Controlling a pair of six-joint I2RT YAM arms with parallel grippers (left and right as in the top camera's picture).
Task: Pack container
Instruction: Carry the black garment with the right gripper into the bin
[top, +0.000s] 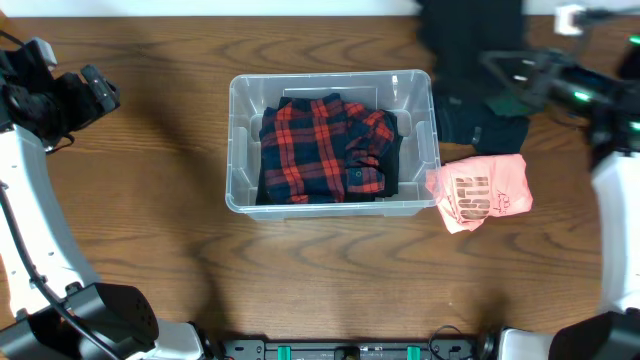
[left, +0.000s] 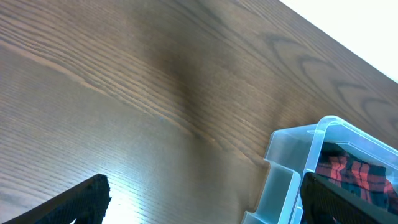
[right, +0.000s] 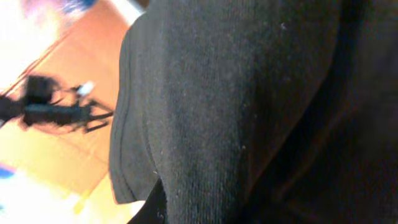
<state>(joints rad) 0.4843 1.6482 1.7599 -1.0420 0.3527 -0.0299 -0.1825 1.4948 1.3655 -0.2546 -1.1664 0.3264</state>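
The clear plastic container (top: 240, 140) stands at the table's middle with a folded red plaid shirt (top: 320, 150) inside. Its corner (left: 292, 155) and the plaid shirt (left: 348, 171) show in the left wrist view. My left gripper (top: 100, 95) hovers far left of the container; its fingers (left: 205, 205) are spread wide and empty. My right gripper (top: 510, 85) is at the back right, shut on a black garment (top: 470, 60) that hangs from it above the table. Black fabric (right: 249, 93) fills the right wrist view and hides the fingers.
A folded pink shirt (top: 482, 192) lies against the container's right front corner. Another dark garment rests on the table behind the pink shirt. Bare wooden table (top: 150, 200) lies left of the container.
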